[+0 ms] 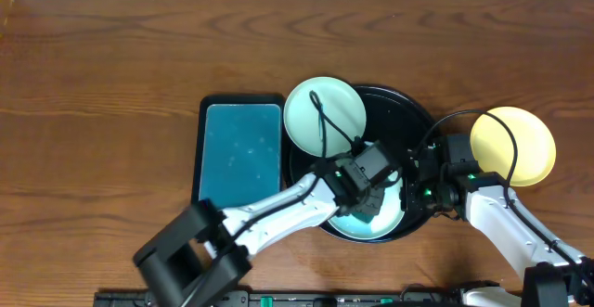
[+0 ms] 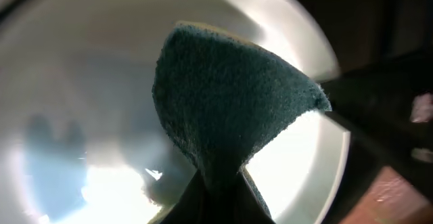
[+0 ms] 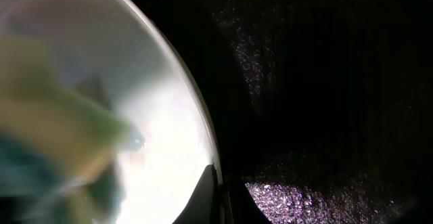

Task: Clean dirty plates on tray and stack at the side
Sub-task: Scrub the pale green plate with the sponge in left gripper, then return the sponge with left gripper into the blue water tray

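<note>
The black round tray [image 1: 401, 112] sits mid-table. A pale mint plate [image 1: 357, 223] lies in its near part. My left gripper [image 1: 368, 194] is shut on a dark teal sponge [image 2: 223, 95] and presses it onto this plate [image 2: 88, 82]. My right gripper [image 1: 419, 192] pinches the plate's right rim [image 3: 155, 129], one finger [image 3: 215, 197] on the inside of the rim, with the tray floor [image 3: 325, 82] beside it. A second mint plate [image 1: 311, 126] rests on the tray's far-left rim with a thin dark line across it. The yellow plate [image 1: 513, 146] lies on the wood to the right.
A rectangular teal tray with a black rim [image 1: 239, 149] lies just left of the black tray. Brown wood tabletop [image 1: 102, 112] stretches to the left and far side. The right arm reaches past the yellow plate.
</note>
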`<state>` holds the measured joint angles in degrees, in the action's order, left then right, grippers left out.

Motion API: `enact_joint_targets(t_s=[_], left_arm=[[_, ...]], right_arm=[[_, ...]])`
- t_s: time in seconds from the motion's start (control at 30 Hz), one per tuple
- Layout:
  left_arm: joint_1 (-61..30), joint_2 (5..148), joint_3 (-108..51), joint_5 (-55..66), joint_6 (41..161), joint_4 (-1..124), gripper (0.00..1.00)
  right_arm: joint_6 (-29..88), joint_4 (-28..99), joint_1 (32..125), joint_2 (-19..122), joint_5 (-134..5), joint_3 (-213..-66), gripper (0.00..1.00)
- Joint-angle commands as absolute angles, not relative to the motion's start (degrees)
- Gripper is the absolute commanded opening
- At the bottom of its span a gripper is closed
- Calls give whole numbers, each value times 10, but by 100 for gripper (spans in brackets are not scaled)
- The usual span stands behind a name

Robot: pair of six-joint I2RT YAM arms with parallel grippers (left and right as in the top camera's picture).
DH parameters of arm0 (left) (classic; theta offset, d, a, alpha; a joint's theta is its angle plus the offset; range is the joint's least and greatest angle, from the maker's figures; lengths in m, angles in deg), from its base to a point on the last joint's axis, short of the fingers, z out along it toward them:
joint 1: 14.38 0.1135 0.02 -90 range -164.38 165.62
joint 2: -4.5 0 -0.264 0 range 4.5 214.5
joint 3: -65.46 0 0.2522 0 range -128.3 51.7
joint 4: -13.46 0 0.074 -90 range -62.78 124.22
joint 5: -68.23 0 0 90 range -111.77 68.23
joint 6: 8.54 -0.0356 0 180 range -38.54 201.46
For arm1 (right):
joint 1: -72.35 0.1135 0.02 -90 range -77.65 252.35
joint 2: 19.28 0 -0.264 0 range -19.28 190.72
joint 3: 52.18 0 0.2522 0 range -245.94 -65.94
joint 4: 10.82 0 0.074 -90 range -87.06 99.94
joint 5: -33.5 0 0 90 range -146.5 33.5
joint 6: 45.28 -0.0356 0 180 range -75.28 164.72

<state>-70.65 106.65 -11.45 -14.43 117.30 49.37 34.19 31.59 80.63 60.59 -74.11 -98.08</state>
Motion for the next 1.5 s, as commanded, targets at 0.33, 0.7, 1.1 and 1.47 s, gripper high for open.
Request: enact_joint_targets(t_s=[0.33, 0.7, 1.1, 1.47], left_arm=[[-706, 1118, -120, -352, 1171, 581, 7], [-663, 1006, -121, -338, 1160, 586, 8], [-572, 844, -121, -318, 1154, 662, 8], [-368, 822, -110, -143, 1080, 691, 8]], right_arm=[[340, 320, 808, 609, -729, -975, 1], [340, 320, 808, 609, -729, -975, 1], [340, 308, 808, 609, -729, -975, 1], [299, 271, 798, 594, -730, -991, 1]])
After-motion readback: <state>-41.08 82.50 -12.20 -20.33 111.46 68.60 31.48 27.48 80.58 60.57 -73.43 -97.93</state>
